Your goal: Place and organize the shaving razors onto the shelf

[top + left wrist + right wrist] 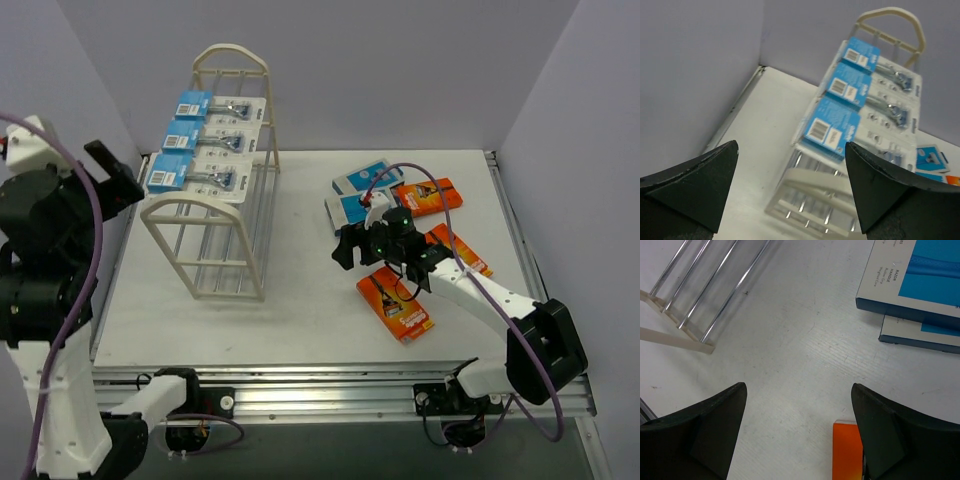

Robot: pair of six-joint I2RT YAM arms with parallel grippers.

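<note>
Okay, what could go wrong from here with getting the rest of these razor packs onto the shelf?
1. The three blister cards rest only on the thin top rods of the shelf; an arm brushing it could knock them off.
2. The two blue-and-white boxes seem to overlap, so lifting one may drag the other.
3. The open right gripper hangs close above the corner of an orange box and might clip it going down.

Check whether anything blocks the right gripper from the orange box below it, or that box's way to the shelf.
Nothing visible does. The right gripper hangs open over bare table, with the orange box close beneath its fingers. Only open table lies between that box and the shelf. Three blister cards already lie on its top tier.
</note>
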